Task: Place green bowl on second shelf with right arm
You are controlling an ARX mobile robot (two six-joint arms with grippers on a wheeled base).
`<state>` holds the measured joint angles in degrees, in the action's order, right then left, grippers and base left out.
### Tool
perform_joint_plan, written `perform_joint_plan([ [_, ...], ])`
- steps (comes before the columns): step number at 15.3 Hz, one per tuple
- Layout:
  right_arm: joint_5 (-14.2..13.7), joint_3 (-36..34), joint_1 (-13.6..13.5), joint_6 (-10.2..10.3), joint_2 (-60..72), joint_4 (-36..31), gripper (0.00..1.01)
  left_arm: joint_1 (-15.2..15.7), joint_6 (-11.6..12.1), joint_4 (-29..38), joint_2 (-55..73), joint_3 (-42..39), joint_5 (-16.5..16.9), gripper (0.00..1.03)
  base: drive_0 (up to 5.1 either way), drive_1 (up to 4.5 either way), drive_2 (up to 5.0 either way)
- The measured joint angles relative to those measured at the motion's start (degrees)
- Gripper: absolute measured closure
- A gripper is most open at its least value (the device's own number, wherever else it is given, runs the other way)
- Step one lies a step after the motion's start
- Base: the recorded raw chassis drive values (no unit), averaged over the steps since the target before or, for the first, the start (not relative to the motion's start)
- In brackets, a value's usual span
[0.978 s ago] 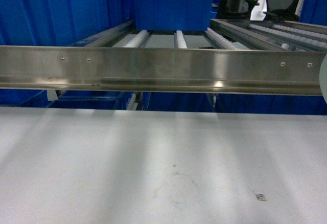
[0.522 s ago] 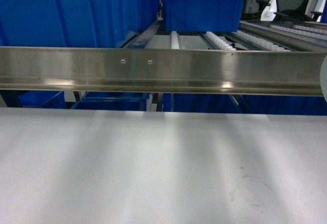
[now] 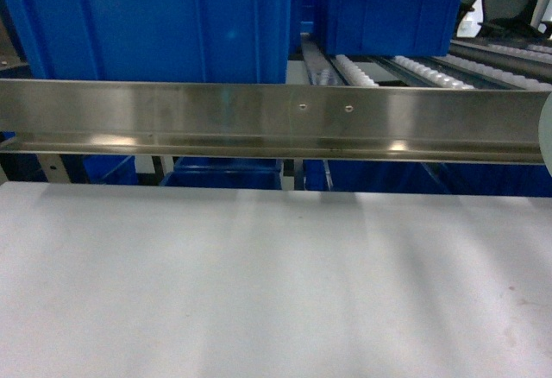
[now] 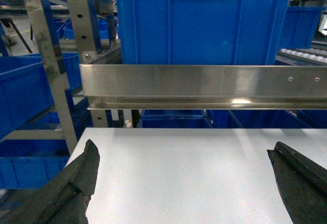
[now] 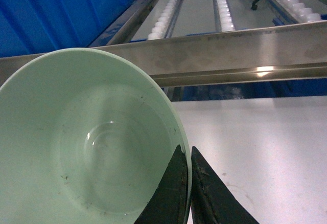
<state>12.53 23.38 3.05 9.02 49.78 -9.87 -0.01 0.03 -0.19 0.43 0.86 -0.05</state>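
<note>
1. Two dark fingers (image 5: 176,193) of the right gripper (image 5: 188,183) pinch the green bowl (image 5: 87,142) by its rim, above the white table (image 5: 265,147).
2. The left gripper (image 4: 184,183) hangs spread wide before the steel shelf rail (image 4: 204,86) and large blue crate (image 4: 204,24).
3. No readable writing.

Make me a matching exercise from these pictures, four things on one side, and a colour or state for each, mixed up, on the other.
Things:
1. green bowl
2. left gripper
3. large crate
4. front rail of the shelf

Descriptions:
A. deep blue, sitting on the rack behind the rail
B. shiny stainless steel, running across the view
C. open, nothing between its fingers
D. pale mint, rim pinched by the right gripper

Pairs: 1-D, 2-C, 3-A, 4-B
</note>
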Motion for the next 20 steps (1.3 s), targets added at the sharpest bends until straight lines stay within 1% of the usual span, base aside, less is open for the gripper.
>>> perform_joint_plan([
  [20, 0.07, 0.0, -0.02, 0.0, 0.0, 0.17, 0.99, 0.0, 0.0, 0.04, 0.0, 0.0, -0.04, 0.05, -5.0, 2.47, 2.5],
])
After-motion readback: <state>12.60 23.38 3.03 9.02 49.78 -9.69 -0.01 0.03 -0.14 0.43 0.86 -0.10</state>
